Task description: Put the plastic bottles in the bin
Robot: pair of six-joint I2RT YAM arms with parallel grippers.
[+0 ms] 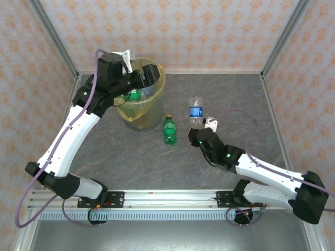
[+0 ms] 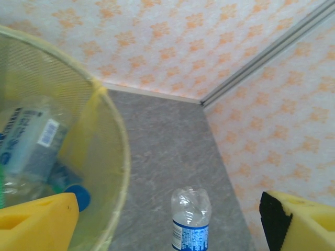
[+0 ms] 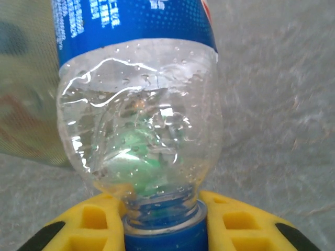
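The bin (image 1: 142, 117), lined with a yellow bag, stands at the back left. Over its mouth hangs my left gripper (image 1: 150, 76), open and holding nothing; in its wrist view the yellow fingers (image 2: 40, 221) stand wide apart beside the bin's rim (image 2: 123, 157). Inside the bin lie a clear bottle (image 2: 30, 142) and a green one (image 1: 135, 95). A green bottle (image 1: 169, 130) lies on the table right of the bin. Further right, held up off the table, is a clear bottle with a blue label (image 1: 196, 111) (image 2: 191, 219) (image 3: 138, 120). My right gripper (image 1: 198, 137) (image 3: 165, 230) is shut on its blue cap.
Patterned walls close in the table at the back and both sides, with metal posts in the corners (image 2: 261, 57). The grey tabletop (image 1: 157, 167) lies open between the bottles and the arm bases.
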